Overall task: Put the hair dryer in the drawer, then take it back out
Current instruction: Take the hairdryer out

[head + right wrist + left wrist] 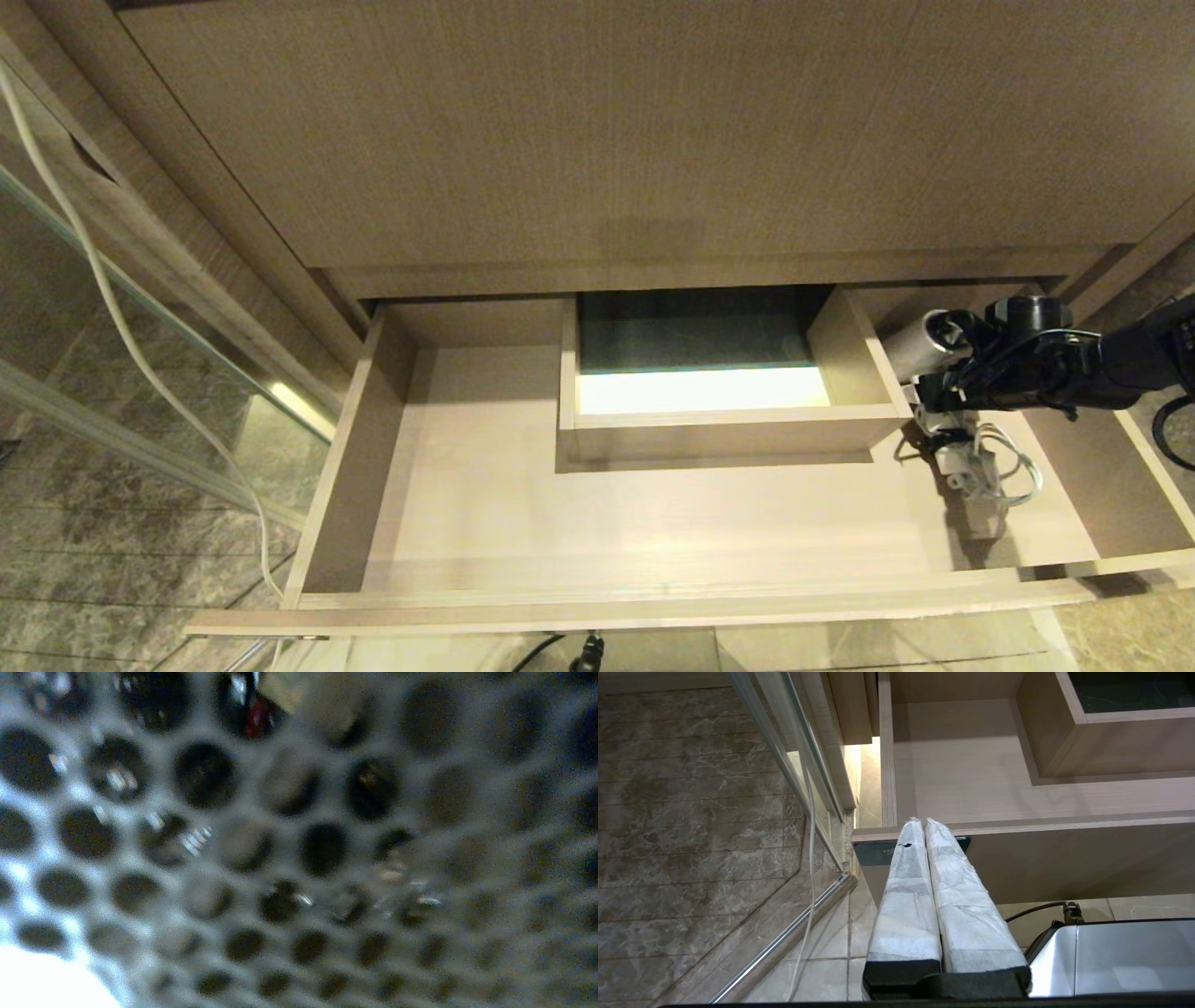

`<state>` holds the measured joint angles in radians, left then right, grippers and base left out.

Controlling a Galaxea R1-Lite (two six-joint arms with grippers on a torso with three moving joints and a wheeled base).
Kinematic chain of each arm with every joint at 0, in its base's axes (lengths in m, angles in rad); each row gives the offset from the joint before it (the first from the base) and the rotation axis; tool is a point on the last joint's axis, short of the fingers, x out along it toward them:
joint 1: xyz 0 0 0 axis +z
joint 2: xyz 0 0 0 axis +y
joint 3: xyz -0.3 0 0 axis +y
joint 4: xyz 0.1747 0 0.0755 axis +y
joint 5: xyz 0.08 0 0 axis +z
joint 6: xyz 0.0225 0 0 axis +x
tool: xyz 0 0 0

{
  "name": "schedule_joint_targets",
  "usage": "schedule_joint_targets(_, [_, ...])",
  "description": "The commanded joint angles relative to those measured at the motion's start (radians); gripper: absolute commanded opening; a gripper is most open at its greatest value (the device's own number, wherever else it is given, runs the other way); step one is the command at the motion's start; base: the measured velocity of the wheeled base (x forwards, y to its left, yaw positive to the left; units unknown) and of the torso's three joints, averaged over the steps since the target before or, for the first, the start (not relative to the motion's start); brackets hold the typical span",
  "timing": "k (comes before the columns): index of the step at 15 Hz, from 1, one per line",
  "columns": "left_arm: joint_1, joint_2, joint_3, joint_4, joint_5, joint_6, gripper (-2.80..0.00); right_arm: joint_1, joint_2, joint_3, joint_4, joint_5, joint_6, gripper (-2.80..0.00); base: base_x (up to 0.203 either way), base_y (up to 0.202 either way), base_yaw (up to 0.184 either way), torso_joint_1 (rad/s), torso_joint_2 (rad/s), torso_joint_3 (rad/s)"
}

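Right tool (938, 397) sat low in the open drawer (597, 523), in the bay right of the boxed cutout (719, 425), pressed against the hair dryer (920, 345); couldn't tell if its jaws had closed on it. Barrel stuck out just beyond the tool toward the drawer's back, coiled cord (994, 471) trailing on the drawer floor in front of it. The dryer's perforated grille (299, 840) filled the right wrist view. Dryer likely light, rigid, smooth-shelled, so slippery; best gripped on the handle or mid-barrel, not the floppy cord. Left tool (924, 826) parked outside the drawer front, padded fingers (908, 891) pressed together, empty.
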<state>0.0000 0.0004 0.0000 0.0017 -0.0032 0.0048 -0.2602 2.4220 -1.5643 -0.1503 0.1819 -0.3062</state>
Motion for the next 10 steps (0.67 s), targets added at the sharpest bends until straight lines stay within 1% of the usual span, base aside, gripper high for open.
schedule_joint_targets(1, [0.0,0.001,0.002,0.0,0.0,0.0,-2.8,-0.002,0.017,-0.006,0.007,-0.003,-0.024,-2.8,0.0,0.0,0.0,0.0,0.0,0.0])
schedule_joint_targets(3, [0.0,0.001,0.002,0.0,0.0,0.0,-2.8,-0.001,-0.006,0.005,0.015,-0.002,-0.035,-2.8,0.0,0.0,0.0,0.0,0.0,0.0])
schedule_joint_targets(10, [0.0,0.001,0.002,0.0,0.0,0.0,-2.8,-0.018,-0.203,0.096,0.063,-0.002,-0.047,-2.8,0.0,0.0,0.0,0.0,0.0,0.0])
